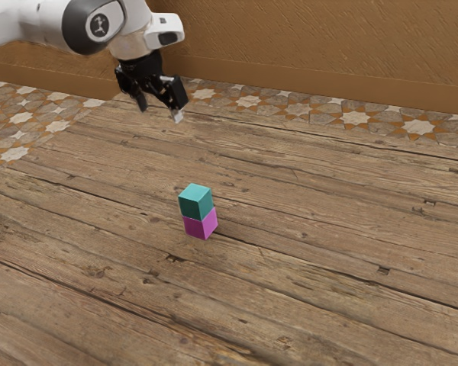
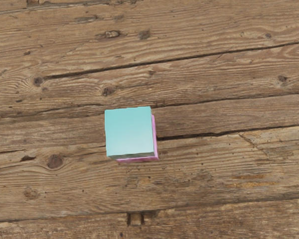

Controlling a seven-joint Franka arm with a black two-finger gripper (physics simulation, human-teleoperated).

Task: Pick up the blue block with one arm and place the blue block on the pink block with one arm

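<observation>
Resting flat atop pink block (image 1: 201, 226): blue block (image 1: 195, 201), edges nearly aligned.

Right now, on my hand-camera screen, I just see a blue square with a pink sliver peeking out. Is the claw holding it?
Observer: No. The gripper is open and empty, hanging well above the blue block.
Operator: Is that pink thing lying beside it?
Observer: Underneath. From the side, the blue block sits stacked on the pink block.
Operator: What's beyond the planks?
Observer: A strip of patterned tiles, then a brown wall.
</observation>
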